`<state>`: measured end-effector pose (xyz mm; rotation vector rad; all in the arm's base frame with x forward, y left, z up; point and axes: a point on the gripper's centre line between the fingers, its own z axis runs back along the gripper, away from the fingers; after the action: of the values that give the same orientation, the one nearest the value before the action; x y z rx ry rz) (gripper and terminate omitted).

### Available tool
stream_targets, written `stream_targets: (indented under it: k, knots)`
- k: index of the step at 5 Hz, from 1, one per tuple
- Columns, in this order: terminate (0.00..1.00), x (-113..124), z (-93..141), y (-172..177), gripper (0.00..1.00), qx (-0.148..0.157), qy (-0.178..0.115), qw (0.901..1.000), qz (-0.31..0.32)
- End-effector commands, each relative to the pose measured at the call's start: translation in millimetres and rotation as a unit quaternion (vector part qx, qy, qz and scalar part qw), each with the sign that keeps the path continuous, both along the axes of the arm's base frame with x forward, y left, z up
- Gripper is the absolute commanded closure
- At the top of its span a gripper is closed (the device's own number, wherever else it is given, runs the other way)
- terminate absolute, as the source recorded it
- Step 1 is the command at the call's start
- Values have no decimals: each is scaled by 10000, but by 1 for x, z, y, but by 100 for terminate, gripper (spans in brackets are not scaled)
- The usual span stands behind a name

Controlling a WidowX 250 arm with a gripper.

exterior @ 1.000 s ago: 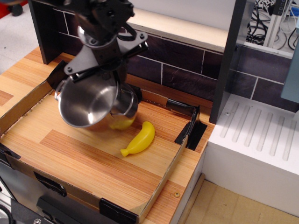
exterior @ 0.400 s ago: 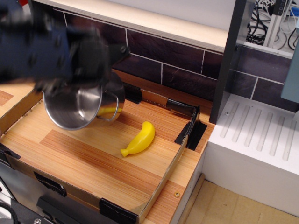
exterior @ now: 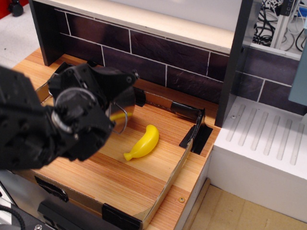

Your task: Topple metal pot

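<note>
My matte black gripper [exterior: 103, 103] now hides most of the shiny steel metal pot [exterior: 125, 101]; grip state indeterminable. Smooth yellow banana [exterior: 143, 142] unmoved.

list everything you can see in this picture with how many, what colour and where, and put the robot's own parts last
pot: one, shiny steel, back left of the tray, mostly hidden behind the arm; a wire handle shows
banana: one, yellow, middle of the tray, lying flat
tray: one, brown cardboard walls with black tape at the corners, on the wooden counter
counter: one, light wood, under the tray
tile wall: one, dark purple with pale grout, behind the tray
drainboard: one, white, ribbed, to the right
cables: several, black and white, top right
arm: one, black, fills the left foreground over the tray; end effector not distinguishable
</note>
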<state>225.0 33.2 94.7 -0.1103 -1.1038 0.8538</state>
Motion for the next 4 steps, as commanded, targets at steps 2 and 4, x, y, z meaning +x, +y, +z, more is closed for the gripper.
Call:
stream_targets:
  k: [2,4]
  knots:
    - [0,-25,-5,-7,0,-530,559,9970,10]
    - [0,-38,-11,-14,0,-1126,1256,9852,313]
